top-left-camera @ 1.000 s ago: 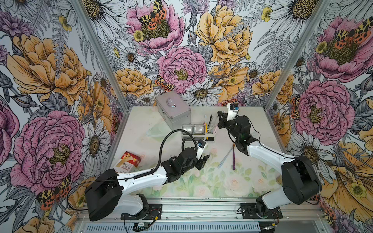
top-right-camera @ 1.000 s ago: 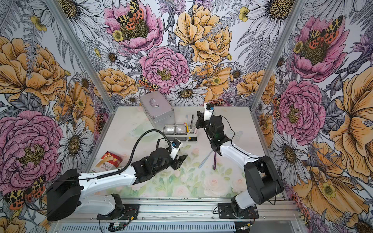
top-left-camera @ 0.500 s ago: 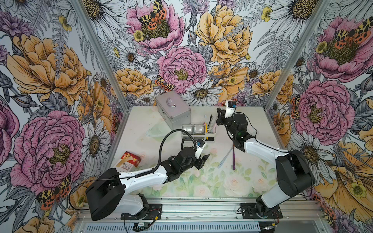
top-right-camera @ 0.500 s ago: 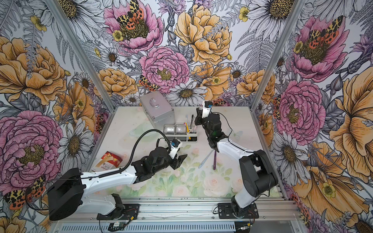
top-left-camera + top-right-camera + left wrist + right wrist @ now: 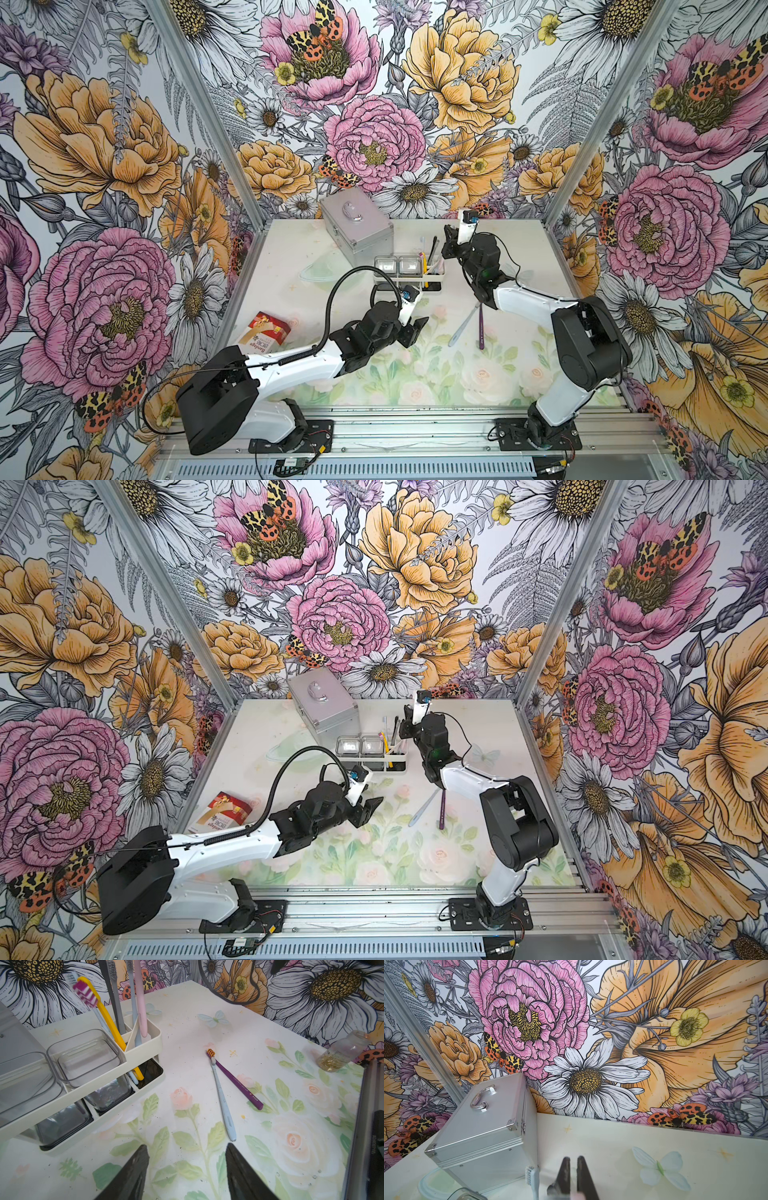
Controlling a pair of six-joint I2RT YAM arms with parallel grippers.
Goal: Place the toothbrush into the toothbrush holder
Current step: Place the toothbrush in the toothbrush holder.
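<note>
One pink toothbrush [image 5: 140,1001] upright at toothbrush holder [image 5: 145,1047] end slot.
Right gripper [image 5: 573,1158] clamped on it — left gripper [image 5: 186,1145] jaws apart, empty, in front of holder.

Floral wallpaper [image 5: 374,137] of pink, orange and white blooms with spotted moths covers three walls. Aluminium posts [image 5: 201,104] rise along the upper-left and upper-right corners. The pale tabletop [image 5: 286,245] at lower centre carries faint printed roses, evenly lit
</note>
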